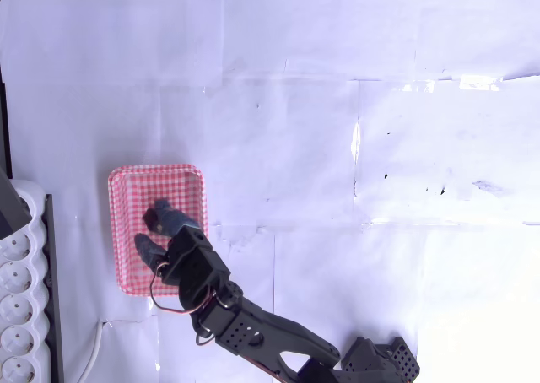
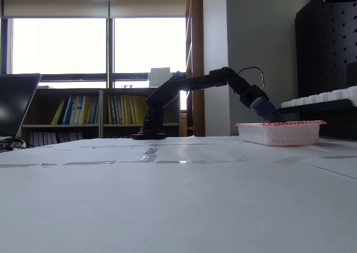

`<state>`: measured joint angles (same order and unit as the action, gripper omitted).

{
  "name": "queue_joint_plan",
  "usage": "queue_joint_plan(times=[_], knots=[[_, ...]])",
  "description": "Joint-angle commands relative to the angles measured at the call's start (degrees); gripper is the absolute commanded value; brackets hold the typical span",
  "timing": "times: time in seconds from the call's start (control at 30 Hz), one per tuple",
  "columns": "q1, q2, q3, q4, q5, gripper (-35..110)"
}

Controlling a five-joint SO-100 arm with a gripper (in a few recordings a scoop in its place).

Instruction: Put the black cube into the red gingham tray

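**Gripper down inside the tray; release still to be confirmed**

In the overhead view the black two-finger gripper with blue-grey fingertips (image 1: 154,234) reaches into the rectangular red-and-white gingham tray with rounded corners and a raised rim (image 1: 128,179). The arm comes in from the tray's 5 o'clock side. The two fingertips stand apart, one toward the tray's centre, the other toward 6 o'clock. A small dark patch sits at the tip of the upper finger, at about the tray's centre. This may be the small matte black cube (image 1: 152,220), though it blends with the finger, and I cannot tell whether the fingers clasp it or have let go.

In the fixed view the gripper (image 2: 268,113) tilts down over the tray's rim (image 2: 279,123), its tips below the rim line.

Judging from this, the carry is done and the cube is at or on the tray floor. What is left is a clear release, then lifting the arm out.
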<state>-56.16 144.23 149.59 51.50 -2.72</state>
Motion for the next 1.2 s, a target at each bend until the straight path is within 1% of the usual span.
queue_joint_plan(times=[0.0, 0.13, 0.27, 0.4, 0.5, 0.6, 0.63, 0.67, 0.73, 0.8, 0.83, 0.97, 1.17], knots=[[-0.44, -4.22, 1.67, 2.46, -2.55, 30], [-1.14, -7.47, 2.29, 4.48, -5.54, 31], [-1.93, -15.03, 2.46, 5.01, -9.32, 31], [-2.29, -28.04, -0.97, 3.78, -10.55, 31], [-1.58, -39.90, -8.00, 1.85, -9.32, 30], [0.79, -53.96, -23.29, -3.78, -5.36, 28], [2.37, -60.21, -31.29, -7.12, -3.78, 27], [4.83, -68.03, -42.36, -12.74, -1.85, 26], [9.32, -79.98, -59.94, -23.47, 0.09, 18], [13.18, -90.62, -72.95, -28.56, 0.62, 4], [15.38, -95.89, -78.49, -29.79, 0.62, 0], [23.55, -111.27, -95.45, -31.38, 0.44, 0], [38.58, -130.34, -122.70, -26.28, 3.60, 0]])
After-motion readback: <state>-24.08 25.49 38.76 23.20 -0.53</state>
